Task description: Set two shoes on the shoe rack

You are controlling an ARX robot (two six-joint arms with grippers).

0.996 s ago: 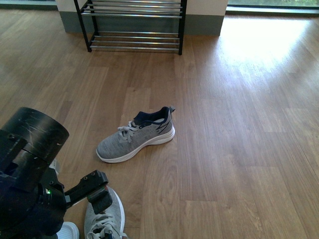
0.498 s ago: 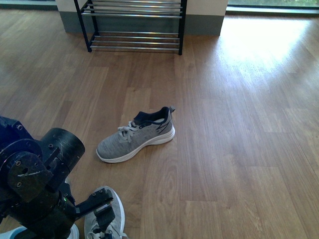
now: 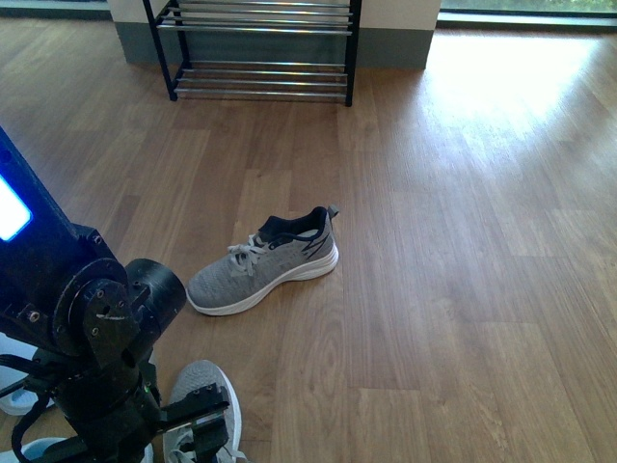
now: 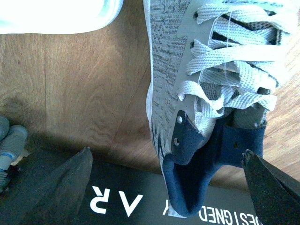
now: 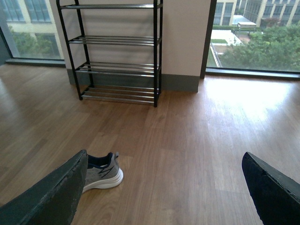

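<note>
On the floor (image 3: 434, 289) close in, left fingers (image 4: 65, 183) spread over near shoe (image 4: 164, 70). Should clamp collar (image 4: 187, 187), not laces (image 4: 234, 70). Right fingers (image 5: 51, 197) spread, empty.

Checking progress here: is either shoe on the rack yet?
No, one shoe lies on the floor well short of the rack, and the other shoe sits on the floor nearer the robot.
</note>
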